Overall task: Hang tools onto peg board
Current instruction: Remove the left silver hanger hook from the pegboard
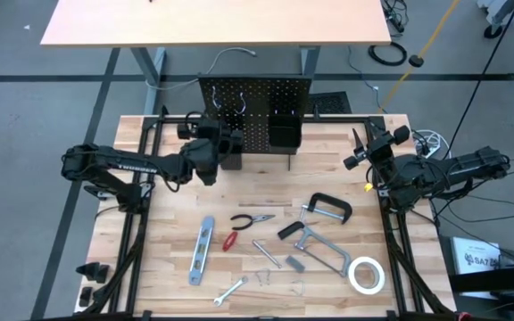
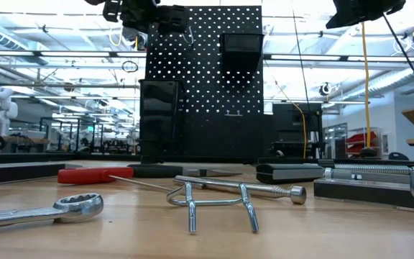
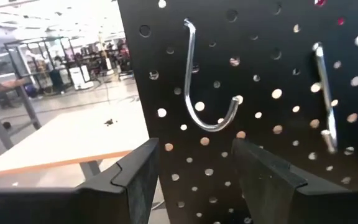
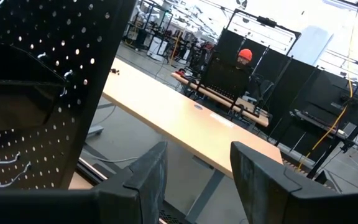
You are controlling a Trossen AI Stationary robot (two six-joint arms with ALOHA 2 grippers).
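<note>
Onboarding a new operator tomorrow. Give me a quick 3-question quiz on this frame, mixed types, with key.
1. True or false: the left tool is up at the peg board, with nothing between its fingers.
2. Multiple choice: where does the white tape roll lie? A) hung on a hook B) on the table's near right corner C) in a bin
3. Fill in: the red-handled screwdriver lies on the table between the level and the ____.

Key
1. True; its wrist view shows open fingers facing a bare silver hook.
2. B
3. pliers
</note>
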